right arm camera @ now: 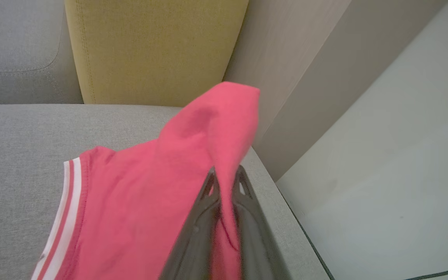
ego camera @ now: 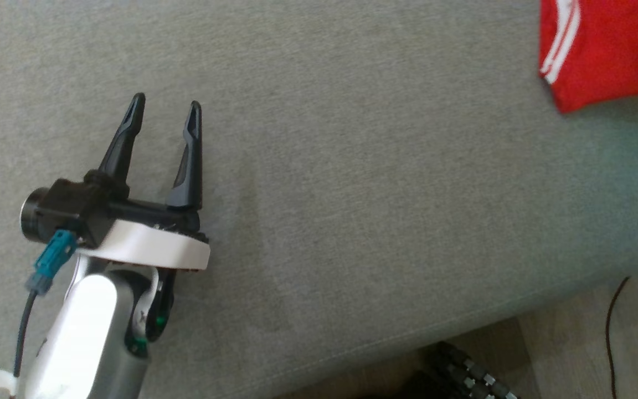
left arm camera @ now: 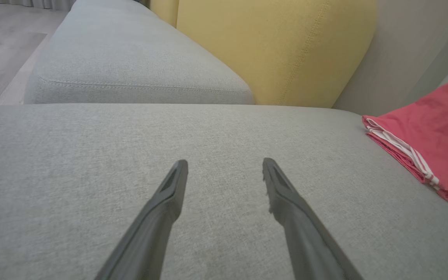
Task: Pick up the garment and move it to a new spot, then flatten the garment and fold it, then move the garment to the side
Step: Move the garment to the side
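At the lower left of the head view the left claw (ego camera: 167, 101) hangs over the grey sofa seat (ego camera: 380, 166), its two dark fingers spread wide with nothing between them. Its own wrist view has bare fabric under the tips. Along the bottom right of the head view a strip of wooden floor (ego camera: 574, 343) runs beside the seat's front edge, with a thin dark cable (ego camera: 610, 327) lying on it. In the right wrist view the right claw (right arm camera: 226, 171) is pinched narrow on a fold of the red garment (right arm camera: 142, 202). The cloth rises in a peak above the fingertips, and the rest drapes down to the seat at lower left, a white-striped hem showing. In the head view the garment sits in the upper right corner, well apart from the left claw. Further back, a yellow back cushion (left arm camera: 274, 50) stands upright behind the seat, and a second grey cushion (left arm camera: 130, 66) lies to its left at the top of the left wrist view
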### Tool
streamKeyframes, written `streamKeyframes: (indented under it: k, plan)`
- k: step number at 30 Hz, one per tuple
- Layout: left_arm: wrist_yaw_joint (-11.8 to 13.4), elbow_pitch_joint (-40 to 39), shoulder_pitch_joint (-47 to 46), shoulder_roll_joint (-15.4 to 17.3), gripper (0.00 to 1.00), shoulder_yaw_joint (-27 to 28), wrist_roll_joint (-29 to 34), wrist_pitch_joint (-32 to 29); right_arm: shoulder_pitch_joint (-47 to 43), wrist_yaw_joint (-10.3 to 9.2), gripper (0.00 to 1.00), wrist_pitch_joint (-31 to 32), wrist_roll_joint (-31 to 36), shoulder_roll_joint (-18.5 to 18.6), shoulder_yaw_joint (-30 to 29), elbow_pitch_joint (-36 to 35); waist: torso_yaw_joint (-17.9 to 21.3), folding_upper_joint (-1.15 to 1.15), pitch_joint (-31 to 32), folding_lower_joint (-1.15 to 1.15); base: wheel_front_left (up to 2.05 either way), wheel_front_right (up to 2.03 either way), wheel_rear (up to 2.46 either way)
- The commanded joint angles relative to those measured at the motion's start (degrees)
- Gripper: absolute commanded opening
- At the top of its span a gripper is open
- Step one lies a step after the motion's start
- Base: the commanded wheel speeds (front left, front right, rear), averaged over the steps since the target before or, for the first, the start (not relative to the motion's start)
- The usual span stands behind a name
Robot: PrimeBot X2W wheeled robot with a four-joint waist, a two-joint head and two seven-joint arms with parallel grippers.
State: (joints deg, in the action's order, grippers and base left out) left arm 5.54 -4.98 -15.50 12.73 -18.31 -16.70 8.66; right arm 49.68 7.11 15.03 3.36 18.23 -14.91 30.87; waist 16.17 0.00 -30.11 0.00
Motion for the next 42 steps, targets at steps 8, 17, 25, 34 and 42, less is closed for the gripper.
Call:
streamKeyframes:
  k: [8, 17, 25, 34, 42]
  plan:
    - [0.55, -2.15, -0.96, 0.73, 1.00, 1.22, 0.21, 0.42, 3.29, 0.37, 0.00, -3.77, 7.71, 1.98, -2.69, 1.10, -3.02, 0.00, -1.16, 0.00, 0.00, 0.00, 0.00]
    - [0.59, -0.81, -1.37, -0.14, 1.00, 0.60, -0.40, 1.62, 5.12, 0.37, 1.00, -9.80, 13.46, -0.25, -4.53, 3.43, -5.27, 0.00, -0.77, 0.00, 0.00, 0.00, 0.00]
    - [0.73, 1.87, -1.14, -0.83, 1.00, 1.26, -1.69, 3.37, 5.24, 0.37, 1.00, -14.03, 10.91, -2.11, 0.77, 4.54, -7.09, 0.00, 3.31, 0.00, 0.00, 0.00, 0.00]
    - [0.96, 8.22, 0.38, -2.34, 1.00, 3.45, -3.93, 5.53, -1.69, 0.37, 1.00, -17.73, 3.39, -6.28, 9.92, 0.73, -11.09, 0.00, 12.88, 0.00, 0.00, 0.00, 0.00]
    - [0.67, 13.97, 4.47, -3.93, 1.00, 4.70, -3.83, 6.27, -16.29, 0.37, 1.00, -19.93, -2.00, -12.19, 12.35, -5.98, -14.59, 0.00, 22.75, 0.00, 0.00, 0.00, 0.00]
